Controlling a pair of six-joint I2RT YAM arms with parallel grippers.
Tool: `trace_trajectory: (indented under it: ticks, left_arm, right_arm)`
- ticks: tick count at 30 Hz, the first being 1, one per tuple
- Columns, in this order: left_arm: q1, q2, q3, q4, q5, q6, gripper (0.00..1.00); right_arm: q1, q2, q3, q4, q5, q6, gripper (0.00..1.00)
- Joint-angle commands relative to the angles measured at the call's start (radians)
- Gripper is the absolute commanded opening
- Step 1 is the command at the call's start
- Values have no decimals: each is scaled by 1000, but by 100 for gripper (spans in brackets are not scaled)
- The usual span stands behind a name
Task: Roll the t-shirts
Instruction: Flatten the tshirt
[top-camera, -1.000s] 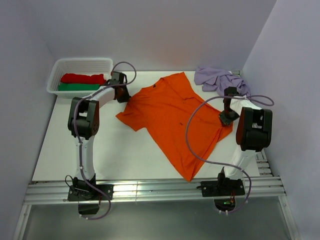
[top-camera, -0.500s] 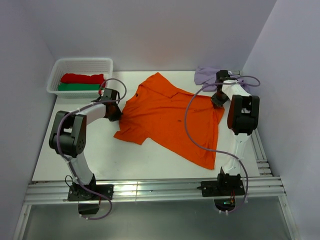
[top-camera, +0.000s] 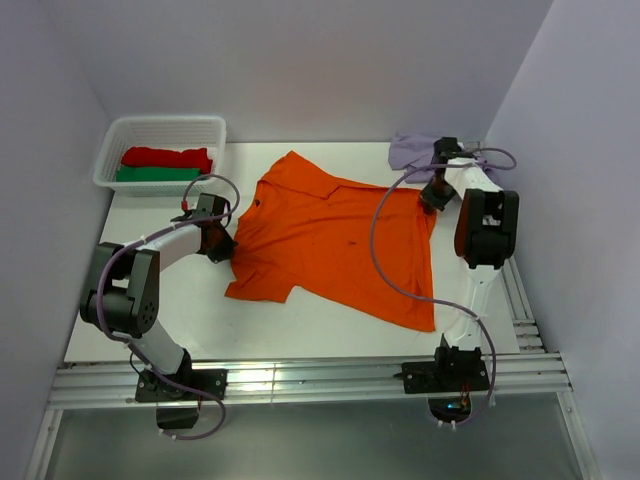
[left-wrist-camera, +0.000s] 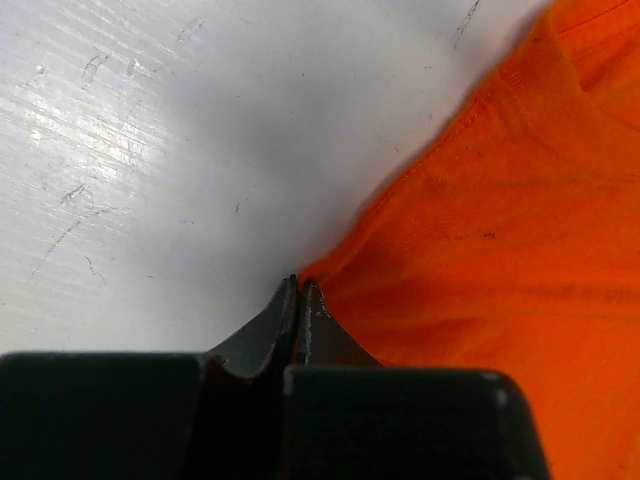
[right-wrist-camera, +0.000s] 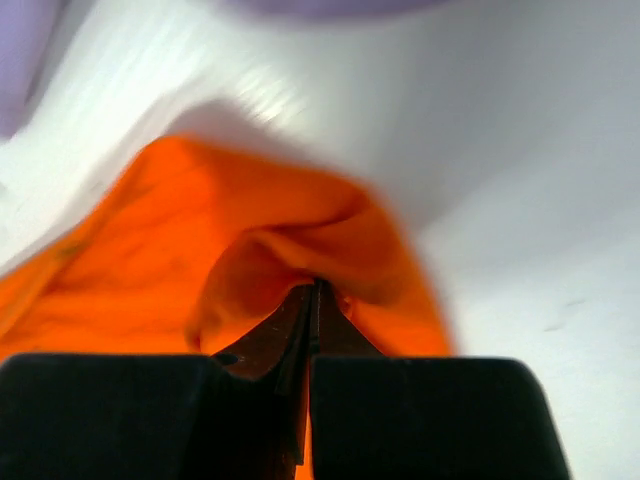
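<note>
The orange t-shirt (top-camera: 335, 240) lies spread on the white table, collar toward the far left. My left gripper (top-camera: 222, 243) is shut on its left edge; in the left wrist view the jaws (left-wrist-camera: 300, 290) pinch the orange hem (left-wrist-camera: 480, 230). My right gripper (top-camera: 432, 193) is shut on the shirt's far right corner, and orange cloth (right-wrist-camera: 290, 230) bunches around the closed jaws (right-wrist-camera: 315, 290). The lilac t-shirt (top-camera: 415, 152) lies crumpled at the far right. The red t-shirt (top-camera: 165, 157) and green t-shirt (top-camera: 155, 174) lie rolled in the basket.
The white mesh basket (top-camera: 160, 128) stands at the far left corner. Walls close in the table on the left, back and right. An aluminium rail (top-camera: 300, 378) runs along the near edge by the arm bases.
Both grippers have dragged the orange shirt: it has turned and shifted left. The left gripper moved nearer; the right gripper moved to the far right by the lilac shirt.
</note>
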Motion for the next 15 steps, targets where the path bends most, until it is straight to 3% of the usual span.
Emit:
trace_trajectory:
  ticks: [1,8,10,11,13,15]
  left_arm:
    - [14,18,-23,-80,-46,2,0]
    - [24,32,-16,-84,-51,16,0]
    - [26,33,-14,-81,-47,20,0]
    - [26,33,-14,-80,-43,22,0]
    - [26,33,-13,-80,-42,22,0]
    - [26,33,-10,-80,-40,23,0]
  right_arm:
    - [-82,-81,-40,46,-9,-48,1]
    - [-181,-104,-28,90,-75,-68,3]
    - [-203,-93,-2,43,-32,-65,10]
    - [-209,-75,32,23,-20,-63,20]
    - [-223,-67,53,-15,3,-56,22]
    - [-229,-90,40,-14,22,-45,39]
